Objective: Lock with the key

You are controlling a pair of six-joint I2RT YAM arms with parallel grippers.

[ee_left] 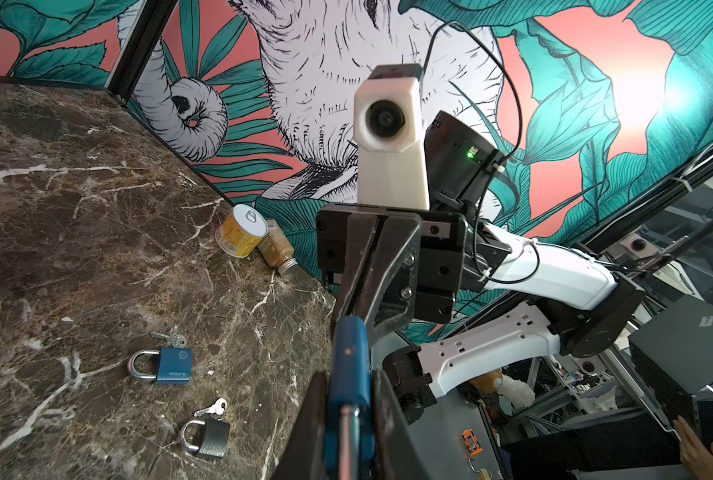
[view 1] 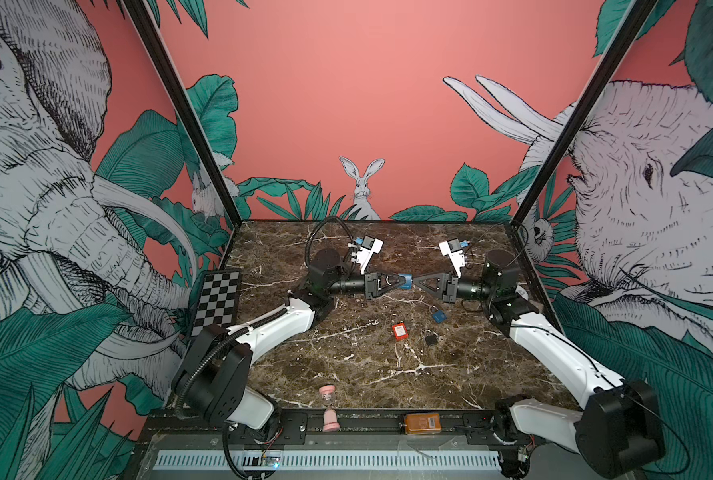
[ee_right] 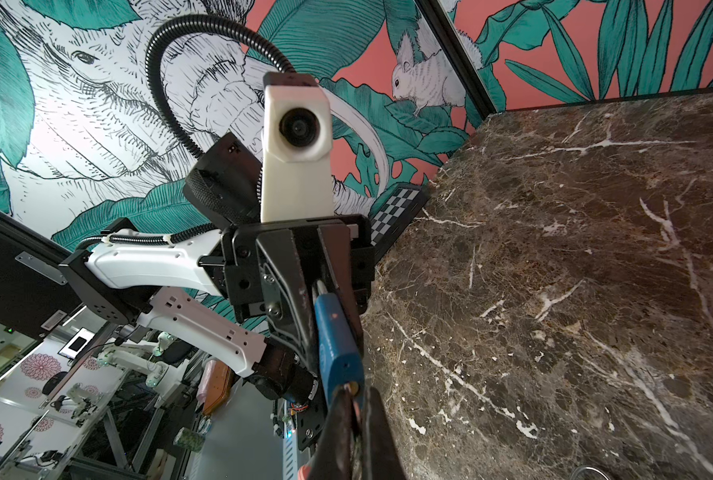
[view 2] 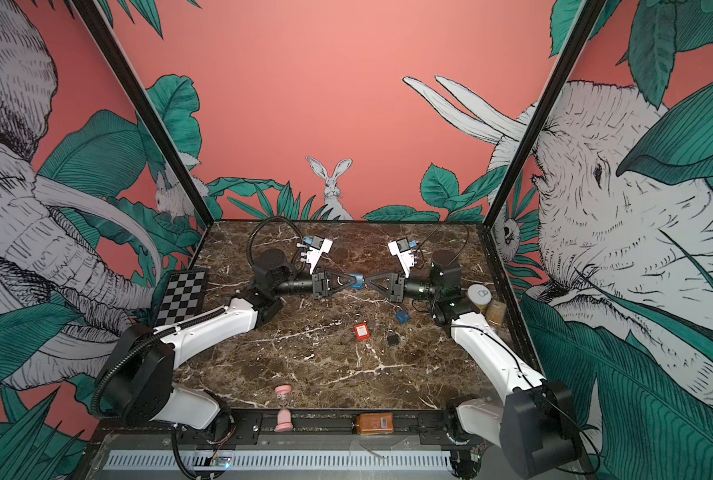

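Observation:
A blue padlock (view 1: pixel 405 282) (view 2: pixel 358 281) hangs in mid-air over the middle of the marble table (view 1: pixel 346 374). My left gripper (view 1: pixel 401 283) (ee_left: pixel 348 390) is shut on its body (ee_left: pixel 348 365), with the steel shackle running back between the fingers. My right gripper (view 1: pixel 415 282) (ee_right: pixel 356 392) faces it tip to tip, shut at the brass keyhole on the lock's end (ee_right: pixel 338 345). The key (ee_right: pixel 355 411) shows only as a thin sliver between the right fingers; the rest is hidden.
On the table below lie a second blue padlock (view 1: pixel 439 316) (ee_left: pixel 167 365), a dark grey padlock (view 1: pixel 430 338) (ee_left: pixel 207 434) and a red padlock (view 1: pixel 399 331), with keys beside them. A can (ee_left: pixel 241 230) and a jar (ee_left: pixel 277 247) sit by the right wall. A checkerboard (view 1: pixel 217 301) stands at the left.

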